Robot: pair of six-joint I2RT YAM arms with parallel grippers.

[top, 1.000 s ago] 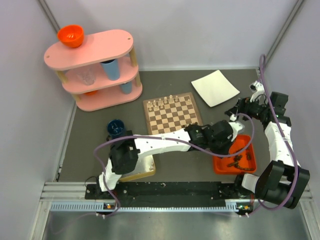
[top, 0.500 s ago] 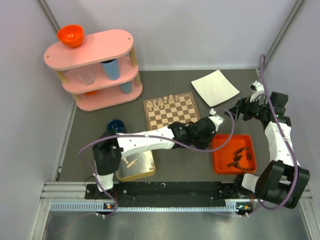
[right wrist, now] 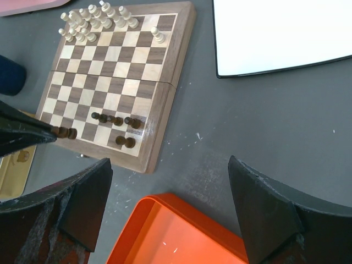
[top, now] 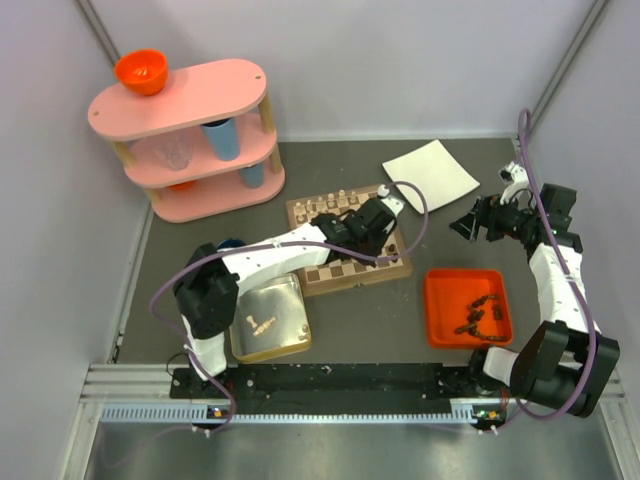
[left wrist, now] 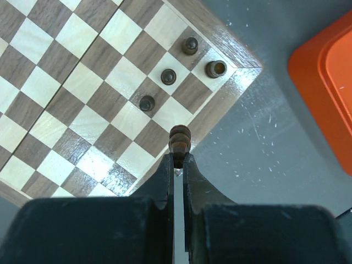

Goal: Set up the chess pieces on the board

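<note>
Fingers [left wrist: 163, 181] of the left gripper [left wrist: 177, 159] are pinched together on a tiny dark brown wooden chessman [left wrist: 180, 136]. Its foot pokes past the tips, likely so it can be lowered without knocking its neighbours. Behind it lies the square wooden chessboard with brown and cream checks and a brown rim [left wrist: 235, 81]. Four more dark chessmen [left wrist: 168, 76] stand at twelve to one o'clock, by the board's corner. At three o'clock an orange plastic tray [left wrist: 324, 82] is cut off by the frame. The held piece's head is hidden between the fingers, and its height above the board cannot be judged.

From the right wrist, the right gripper [right wrist: 168, 165] has its fingers spread wide with nothing between them. It hangs over the grey tabletop [right wrist: 220, 121], apparently parked out of the other arm's way. The pale cream set [right wrist: 92, 19] crowds eleven o'clock. A white square plate [right wrist: 275, 33] runs off at one o'clock.

Overhead, the left arm [top: 290, 262] slants across the board, covering its middle. Loose dark pieces [top: 478, 316] lie in the tray at four o'clock, too small to tell apart. So are the pale bits [top: 262, 322] in a square silver metal tin [top: 288, 300] at seven o'clock.
</note>
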